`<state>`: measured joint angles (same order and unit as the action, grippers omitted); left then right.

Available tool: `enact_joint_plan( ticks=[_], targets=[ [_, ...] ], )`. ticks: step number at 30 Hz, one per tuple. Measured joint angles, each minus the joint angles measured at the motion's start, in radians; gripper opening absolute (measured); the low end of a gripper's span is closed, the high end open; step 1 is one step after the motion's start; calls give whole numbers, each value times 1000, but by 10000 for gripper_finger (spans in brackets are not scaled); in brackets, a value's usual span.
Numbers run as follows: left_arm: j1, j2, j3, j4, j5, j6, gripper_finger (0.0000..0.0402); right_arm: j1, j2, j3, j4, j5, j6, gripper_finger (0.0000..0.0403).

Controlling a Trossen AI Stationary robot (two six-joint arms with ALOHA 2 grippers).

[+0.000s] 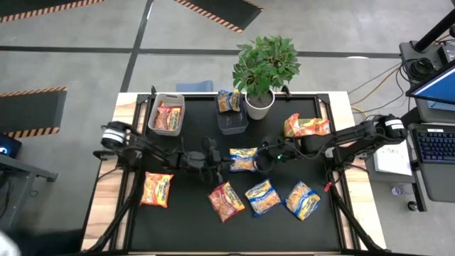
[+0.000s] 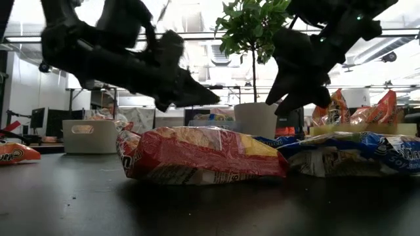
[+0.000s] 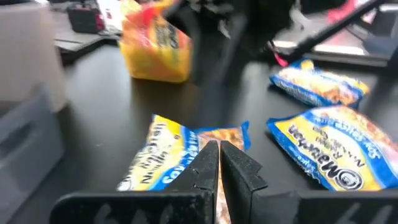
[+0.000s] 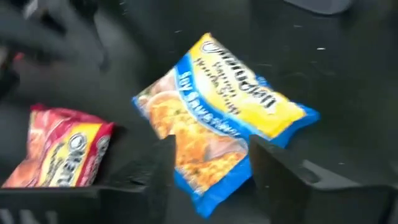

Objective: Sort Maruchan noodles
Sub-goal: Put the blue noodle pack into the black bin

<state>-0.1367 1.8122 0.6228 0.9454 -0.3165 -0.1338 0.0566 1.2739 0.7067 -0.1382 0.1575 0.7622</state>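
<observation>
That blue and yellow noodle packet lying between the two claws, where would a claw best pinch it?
Probably from above, pinching the crimped end seam of the blue-and-yellow packet. It lies flat on the table, and the open right gripper is right beside it.

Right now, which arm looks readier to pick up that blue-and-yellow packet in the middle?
Probably the right: the right gripper is open with its fingers either side of the blue-and-yellow packet. The left gripper is shut beside it.

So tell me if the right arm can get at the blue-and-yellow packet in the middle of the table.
Probably yes. The right gripper hangs open right beside that blue-and-yellow packet, nothing lying on it. The left gripper, shut, is close on the other side and could crowd it.
</observation>
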Motion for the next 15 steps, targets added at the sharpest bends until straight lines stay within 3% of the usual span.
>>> enact_joint_plan(
  ticks=[8, 15],
  targets=[
    [2, 134, 125, -129, 22, 46, 0, -23, 24, 0, -14, -1, 45, 287],
    [3, 145, 134, -303, 21, 19, 0, -30, 112, 0, -5, 0, 83, 327]
  ],
)
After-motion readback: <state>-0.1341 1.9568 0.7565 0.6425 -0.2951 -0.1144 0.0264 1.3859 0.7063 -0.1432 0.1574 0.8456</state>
